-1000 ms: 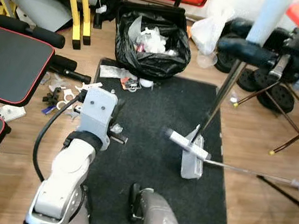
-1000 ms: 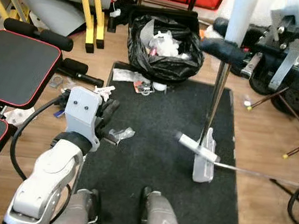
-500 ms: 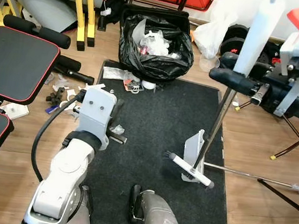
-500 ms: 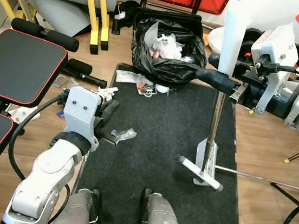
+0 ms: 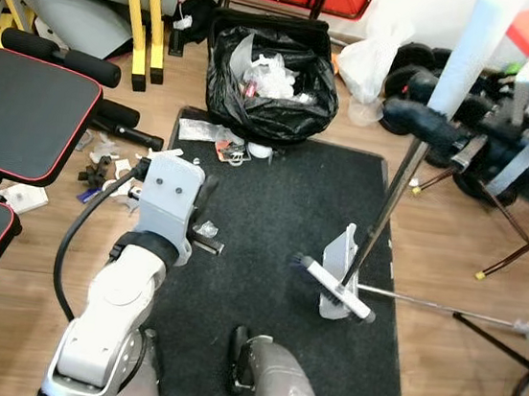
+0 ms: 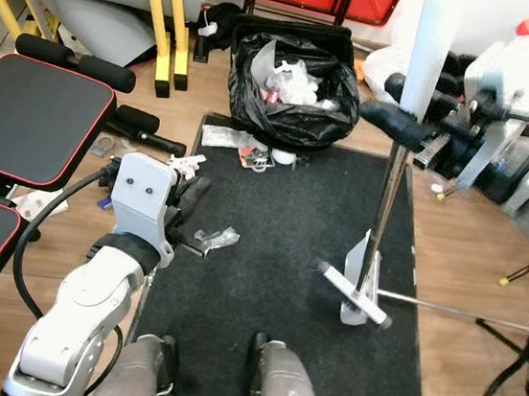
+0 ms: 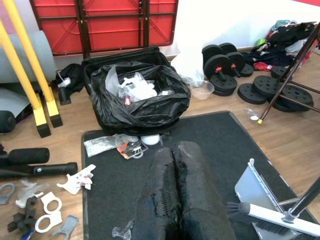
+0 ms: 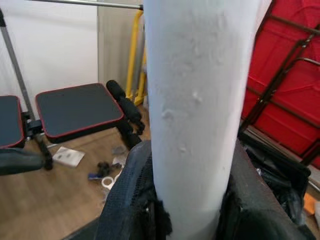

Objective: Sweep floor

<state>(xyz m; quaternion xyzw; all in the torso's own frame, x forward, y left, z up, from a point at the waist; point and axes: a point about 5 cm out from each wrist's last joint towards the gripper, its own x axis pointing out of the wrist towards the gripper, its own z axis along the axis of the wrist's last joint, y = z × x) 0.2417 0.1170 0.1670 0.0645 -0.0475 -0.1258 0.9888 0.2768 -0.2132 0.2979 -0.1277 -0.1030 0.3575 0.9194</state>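
Gripping the broom (image 6: 376,231) by its white foam sleeve, right gripper (image 8: 187,200) clamped tight around it.

Metal shaft slopes down to a white brush head resting on the black mat (image 6: 281,219), centre-right of frame, against a grey dustpan (image 5: 338,265). Left gripper (image 7: 175,195) hangs pressed together over the mat's left edge. Bare carpet lies mid-frame; trash bag (image 6: 293,86) crowds upper centre, weight bench (image 6: 32,121) at left.

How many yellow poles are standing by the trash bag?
2. The two yellow poles stand side by side on the wooden floor, left of the black trash bag, behind the bench. More may be hidden.
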